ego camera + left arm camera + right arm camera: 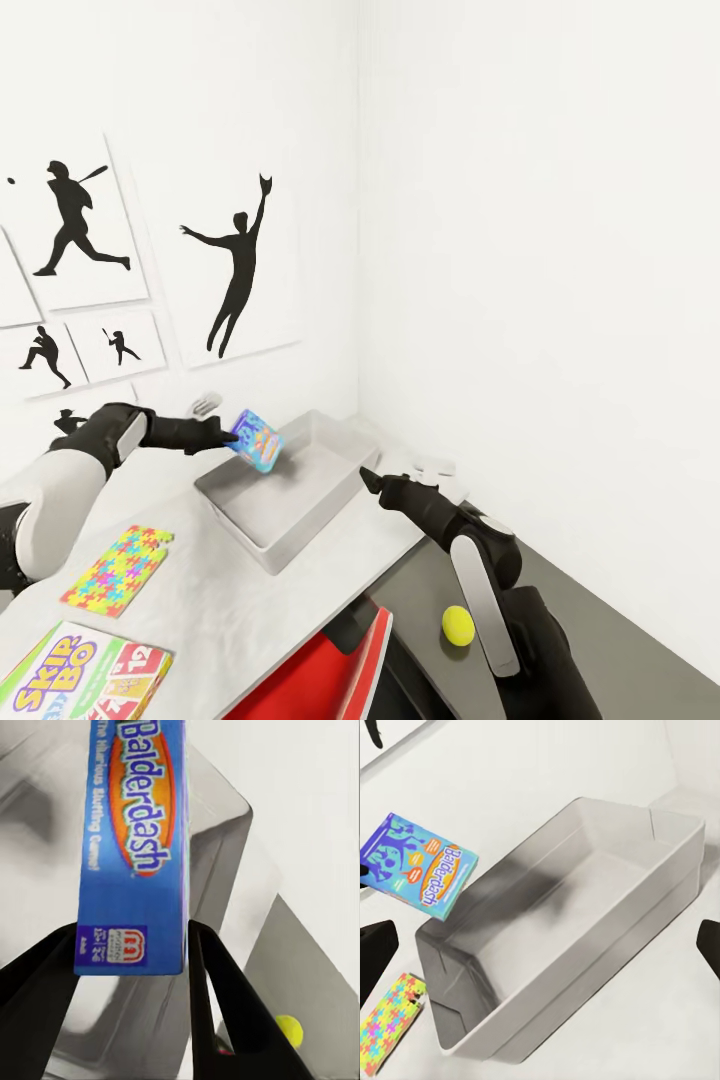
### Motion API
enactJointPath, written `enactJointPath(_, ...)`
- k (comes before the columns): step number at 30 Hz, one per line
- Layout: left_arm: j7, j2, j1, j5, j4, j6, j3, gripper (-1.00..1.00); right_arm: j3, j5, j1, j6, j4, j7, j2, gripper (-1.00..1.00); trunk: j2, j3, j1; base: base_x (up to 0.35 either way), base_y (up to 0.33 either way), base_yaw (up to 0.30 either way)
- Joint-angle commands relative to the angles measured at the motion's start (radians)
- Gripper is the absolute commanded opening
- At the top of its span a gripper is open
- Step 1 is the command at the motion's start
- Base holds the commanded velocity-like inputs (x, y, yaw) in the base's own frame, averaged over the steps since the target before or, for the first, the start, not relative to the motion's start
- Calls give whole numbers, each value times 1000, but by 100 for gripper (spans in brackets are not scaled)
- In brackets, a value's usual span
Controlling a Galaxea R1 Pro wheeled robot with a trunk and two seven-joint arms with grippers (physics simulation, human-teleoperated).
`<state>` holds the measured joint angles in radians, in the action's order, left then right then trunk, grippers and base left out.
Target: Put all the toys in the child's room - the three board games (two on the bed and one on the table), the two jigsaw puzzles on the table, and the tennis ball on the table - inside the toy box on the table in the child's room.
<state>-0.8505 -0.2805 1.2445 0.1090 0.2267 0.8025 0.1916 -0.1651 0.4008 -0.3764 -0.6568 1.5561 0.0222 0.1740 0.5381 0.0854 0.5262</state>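
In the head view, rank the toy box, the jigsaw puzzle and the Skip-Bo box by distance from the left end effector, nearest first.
1. Toy box, directly beneath the left end effector.
2. Jigsaw puzzle, on the tabletop nearer the robot.
3. Skip-Bo box, at the table's near edge.

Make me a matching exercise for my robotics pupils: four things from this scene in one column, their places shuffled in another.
1. Balderdash game
2. tennis ball
3. jigsaw puzzle
4. Skip-Bo game

a. on the dark lower desk section
b. at the light top's near edge
c. held in the left gripper above the toy box
d. flat on the light top, beside the toy box

Pairs: 1-c, 2-a, 3-d, 4-b
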Motion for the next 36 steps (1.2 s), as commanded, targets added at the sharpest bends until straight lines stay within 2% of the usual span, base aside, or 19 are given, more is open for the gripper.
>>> enactJointPath(1, -38, -1, 0, 19, 1, -9, -17, -100, 1, -1, -1, -5, 1, 2, 0, 100, 2, 2, 0, 0, 0, 0)
enactJointPath(2, -85, -3, 0, 29, 0, -40, -58, -100, 1, -1, -1, -5, 1, 2, 0, 100, 2, 2, 0, 0, 0, 0)
enactJointPath(5, -151, -2, -3, 40, -11, -104, -133, -100, 0, 0, -1, -4, 1, 2, 0, 100, 2, 2, 0, 0, 0, 0)
enactJointPath(7, -173, 0, -5, 43, -26, -124, -170, -100, 0, -1, -1, -5, 1, 2, 0, 100, 2, 2, 0, 0, 0, 0)
enactJointPath(9, -182, 1, -10, 44, -31, -131, -183, -100, 1, -1, -1, -6, 1, 0, 0, 100, 2, 2, 0, 0, 0, 0)
enactJointPath(15, -195, -6, -45, 46, -37, -134, -193, -100, 1, 1, -1, -11, 1, -2, 0, 100, 2, 2, 0, 0, 0, 0)
enactJointPath(19, -241, -8, -71, 46, -39, -134, -194, -100, 0, 0, -1, -12, 1, -2, 0, 100, 2, 7, 0, 0, 0, 0)
enactJointPath(27, -251, -6, -80, 46, -40, -132, -214, -100, 1, 0, -1, -22, 1, -2, 0, 100, 2, 20, 0, 0, 0, 0)
enactJointPath(36, -247, -8, -80, 47, -39, -132, -218, -100, 0, 0, -1, -29, 1, -1, 0, 100, 2, 35, 0, 0, 0, 0)
